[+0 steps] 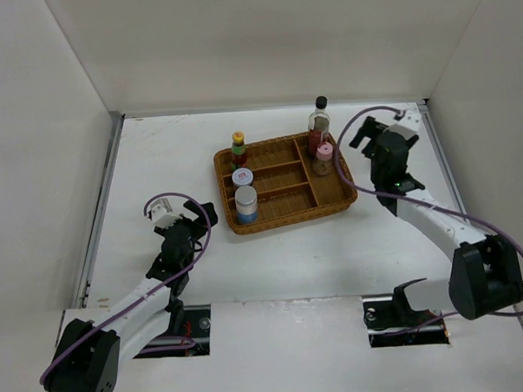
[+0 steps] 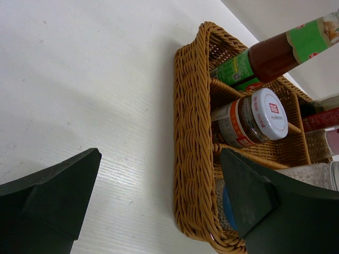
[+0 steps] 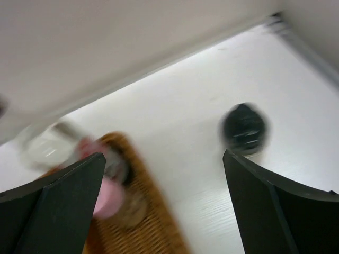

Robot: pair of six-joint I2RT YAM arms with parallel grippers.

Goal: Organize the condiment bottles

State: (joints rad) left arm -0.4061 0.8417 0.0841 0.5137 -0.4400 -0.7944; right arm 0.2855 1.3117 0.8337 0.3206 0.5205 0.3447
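Five stowed, one to go.
In wicker tray: green-red bottle, white-lidded jar, blue-label shaker along 9 o'clock; tall clear bottle, pink-lidded shaker at 2. Small black-capped bottle outside, toward 3. Left gripper, right gripper: jaws wide, empty.

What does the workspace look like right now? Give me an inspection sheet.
Surface: white table, no spills seen.
Job's things: green-red bottle, white-lidded jar and blue-label shaker in separate left sections of the wicker tray; tall clear bottle and pink-lidded shaker at its right end; small black-capped bottle on the table outside it.
Clutter: nothing seen.
Grippers: left pincer and right pincer open, empty.
Cables: left purple cable and right purple cable loop along the arms.
Surroundings: white walls.
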